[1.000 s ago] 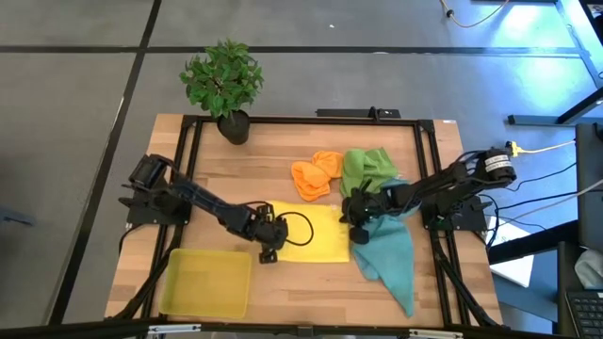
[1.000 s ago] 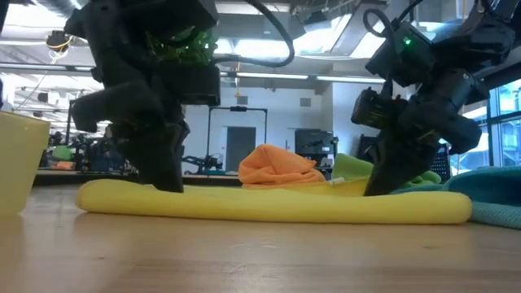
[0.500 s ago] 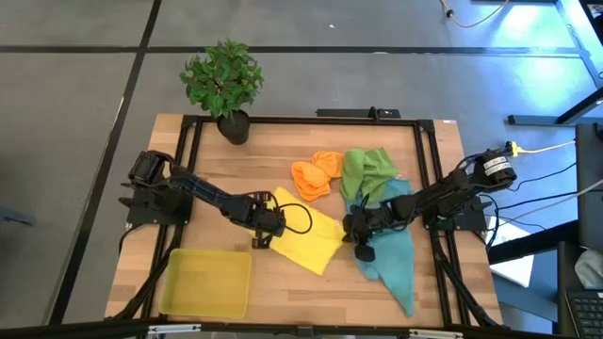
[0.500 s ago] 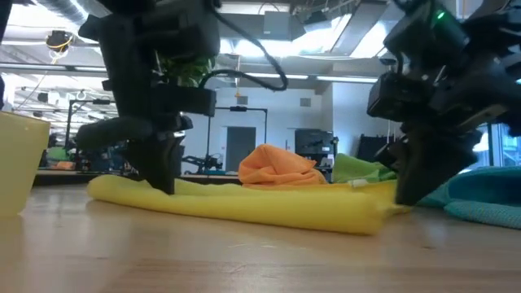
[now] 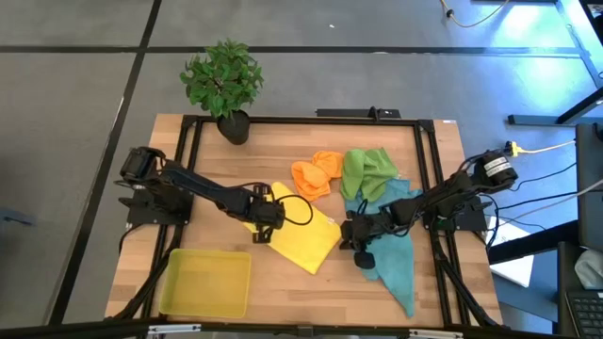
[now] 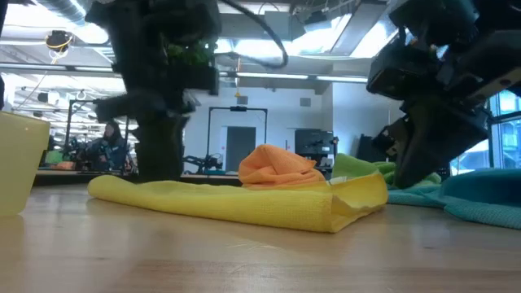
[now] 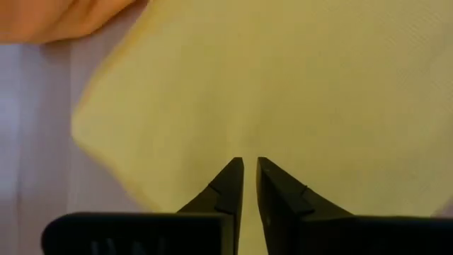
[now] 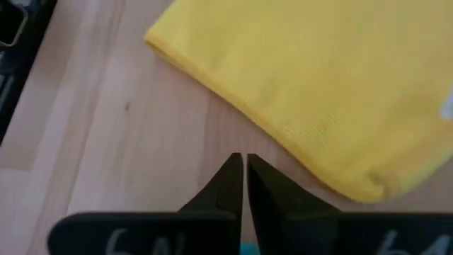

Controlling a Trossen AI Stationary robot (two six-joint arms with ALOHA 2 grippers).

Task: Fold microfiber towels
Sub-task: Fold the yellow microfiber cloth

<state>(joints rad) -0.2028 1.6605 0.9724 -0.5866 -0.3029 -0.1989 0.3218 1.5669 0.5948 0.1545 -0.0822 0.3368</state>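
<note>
Left hand (image 5: 263, 223) fingers nearly shut, gripping nothing — sits over yellow towel (image 5: 294, 235) on worktop (image 5: 283, 282). Right hand (image 5: 350, 243) same, beside towel's edge, empty.

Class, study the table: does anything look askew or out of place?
Yes. The folded yellow towel lies skewed, diagonal to the table edges, and its corner nearest the right end effector curls up. The orange towel, green towel and teal towel are still crumpled heaps.
</note>
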